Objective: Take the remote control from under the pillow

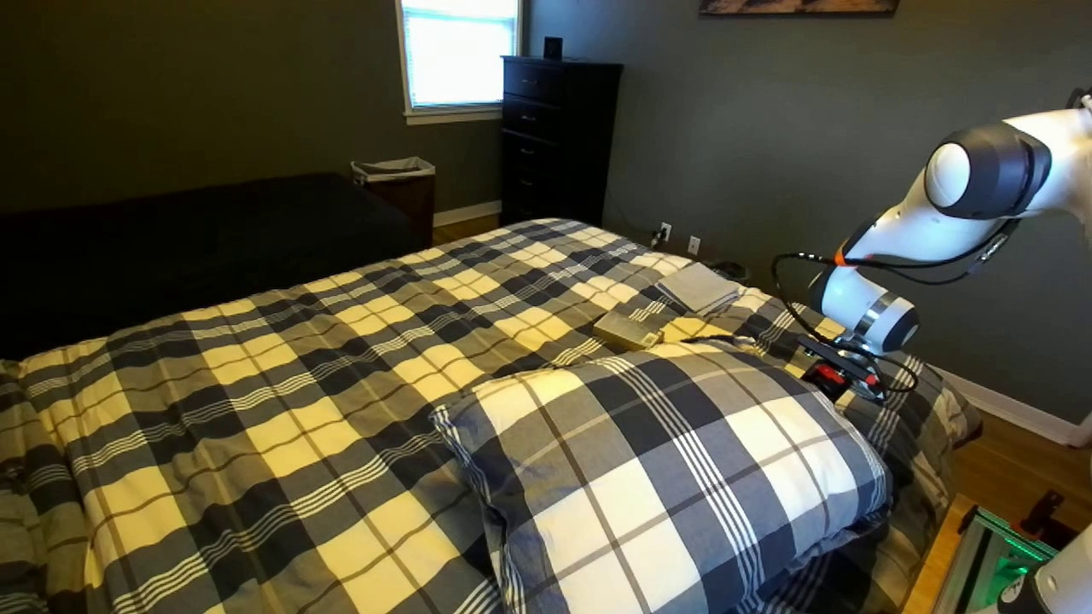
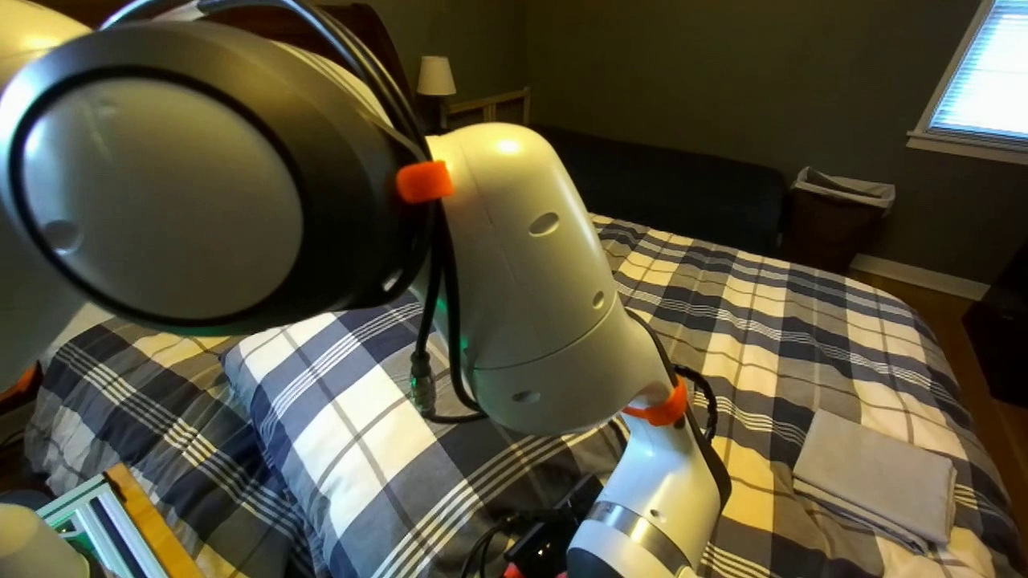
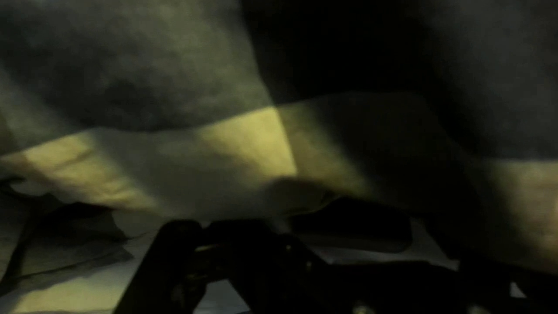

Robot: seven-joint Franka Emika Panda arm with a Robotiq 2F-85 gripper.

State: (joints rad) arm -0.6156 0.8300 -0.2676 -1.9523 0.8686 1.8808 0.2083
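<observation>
The plaid pillow (image 1: 682, 460) lies on the bed; it also shows in an exterior view (image 2: 361, 417), partly behind the arm. My gripper (image 1: 832, 375) is at the pillow's edge, with its fingertips hidden under it in one exterior view. In the wrist view the pillow's underside (image 3: 174, 87) fills the top. A dark bar with a rounded end, apparently the remote control (image 3: 357, 226), lies between the dark fingers (image 3: 355, 244). A pale gap shows between its right end and the right finger, so the gripper looks open. The picture is very dark; contact at the left finger cannot be told.
A small box (image 1: 627, 330) lies on the bed beyond the pillow. A folded grey cloth (image 1: 698, 288) lies near it, also visible in an exterior view (image 2: 871, 478). The plaid bedspread (image 1: 281, 409) is rumpled. A cable loops around the wrist.
</observation>
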